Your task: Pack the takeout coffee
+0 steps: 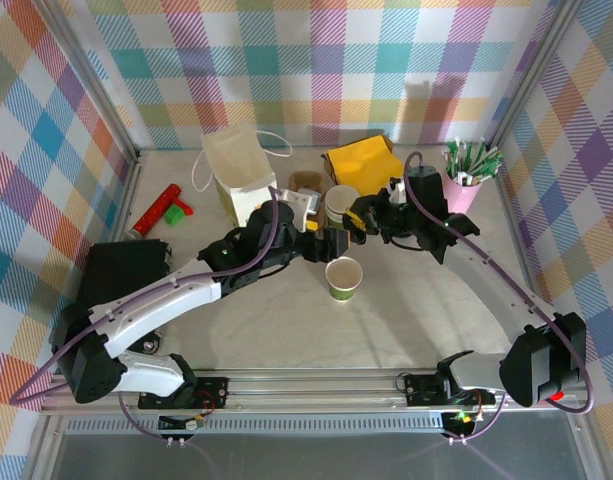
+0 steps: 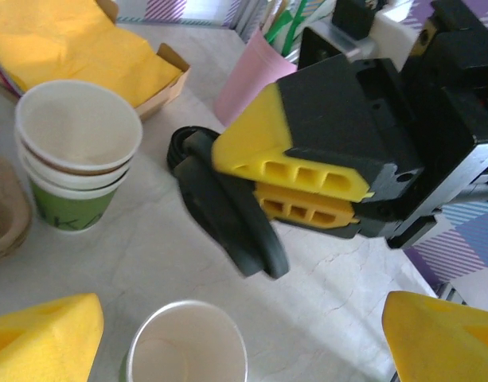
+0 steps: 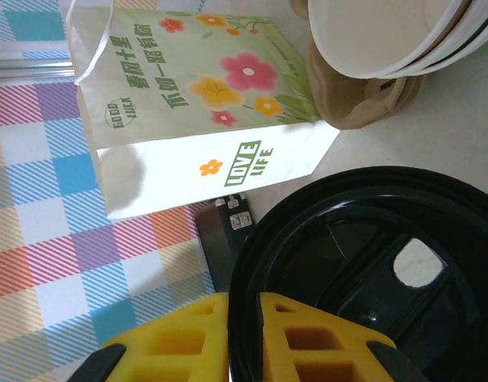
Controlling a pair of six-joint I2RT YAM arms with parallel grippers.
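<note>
the paper cup (image 1: 344, 278) stands upright and lidless on the tabletop (image 1: 286, 320), mid-scene. from above its inside looks pale; in the left wrist view its lower part is cut off by the frame edge. the left tool (image 2: 242, 318) hangs over it with its jaws spread wide and nothing between them. the right tool (image 3: 244, 318) is closed on the rim of the black lid (image 3: 363, 270), held on edge in the air near the stack of cups (image 2: 76, 151). the top cup of that stack is empty. the pink cup (image 2: 251, 76) holds green-white sticks (image 1: 473, 157). yellow napkins (image 2: 68, 40) lie in a cardboard tray (image 2: 168, 76). the flowered paper bag (image 3: 204, 119) stands behind; i cannot tell what is in it.
</note>
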